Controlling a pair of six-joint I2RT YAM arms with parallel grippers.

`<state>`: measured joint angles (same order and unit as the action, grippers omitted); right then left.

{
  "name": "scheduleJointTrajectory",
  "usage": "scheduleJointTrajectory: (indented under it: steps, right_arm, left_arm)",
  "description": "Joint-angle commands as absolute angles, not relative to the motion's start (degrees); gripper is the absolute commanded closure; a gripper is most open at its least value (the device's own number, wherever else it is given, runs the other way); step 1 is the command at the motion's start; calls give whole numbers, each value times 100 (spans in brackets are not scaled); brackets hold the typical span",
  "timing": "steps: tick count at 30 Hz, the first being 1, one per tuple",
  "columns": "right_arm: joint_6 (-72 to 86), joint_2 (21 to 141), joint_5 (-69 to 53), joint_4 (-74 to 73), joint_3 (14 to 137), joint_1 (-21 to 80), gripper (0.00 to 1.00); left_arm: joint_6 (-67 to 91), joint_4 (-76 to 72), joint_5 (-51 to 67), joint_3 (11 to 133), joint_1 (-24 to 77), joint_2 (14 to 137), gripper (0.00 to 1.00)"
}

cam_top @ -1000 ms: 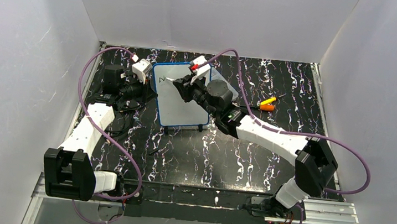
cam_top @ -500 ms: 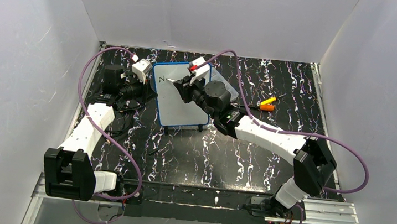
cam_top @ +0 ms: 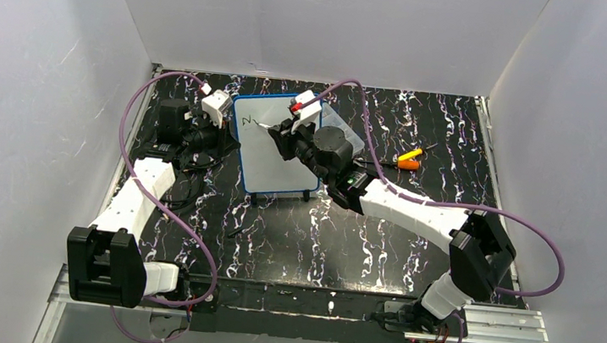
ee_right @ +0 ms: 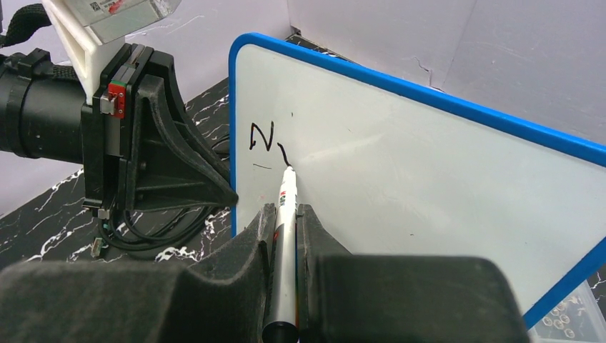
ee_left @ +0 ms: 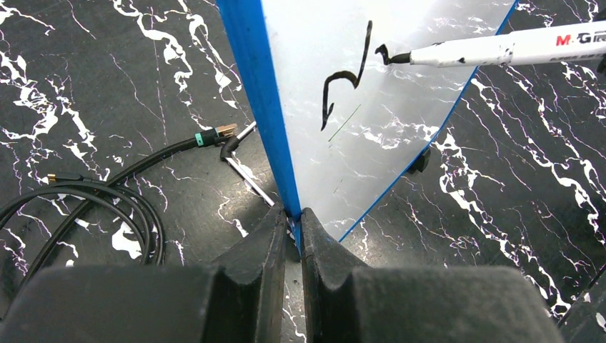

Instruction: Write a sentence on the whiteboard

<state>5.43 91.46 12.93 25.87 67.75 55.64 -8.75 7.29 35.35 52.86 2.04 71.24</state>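
Note:
The whiteboard (cam_top: 272, 155) with a blue frame stands tilted at the back middle of the table; it also shows in the left wrist view (ee_left: 400, 100) and the right wrist view (ee_right: 429, 171). My left gripper (ee_left: 294, 214) is shut on its left blue edge (ee_left: 268, 121). My right gripper (ee_right: 284, 211) is shut on a white marker (ee_right: 286, 214), whose tip touches the board's upper left. The sentence (ee_right: 263, 137) is a black "N" and a short stroke beside it; it also shows in the left wrist view (ee_left: 343, 82).
Black cables (ee_left: 86, 200) and a metal rod (ee_left: 246, 179) lie on the black marbled table left of the board. An orange and yellow object (cam_top: 409, 158) lies at the back right. A clear plastic box (ee_right: 572, 318) sits behind the board's right end. White walls enclose the table.
My right gripper has moved the marker a little to the right along the board, and a short stroke now stands beside the "N". The left gripper has not moved.

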Motion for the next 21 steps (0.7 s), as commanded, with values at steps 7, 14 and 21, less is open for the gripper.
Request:
scheduleJointTrajectory:
  steps: [7,14,21]
  right_arm:
    - [334,8824,1620,3092,6864,5528,99]
    - [334,8844,1476,3184,6915,5528,99]
    - [350,9072,1302,2994,7060,5528,99]
  left_arm:
    - [-941,777,3591,5229,194,6918,100]
    - [-942,780,3594,5225,198,6917,100]
    - [-943,785,3596,5229,194,6917,100]
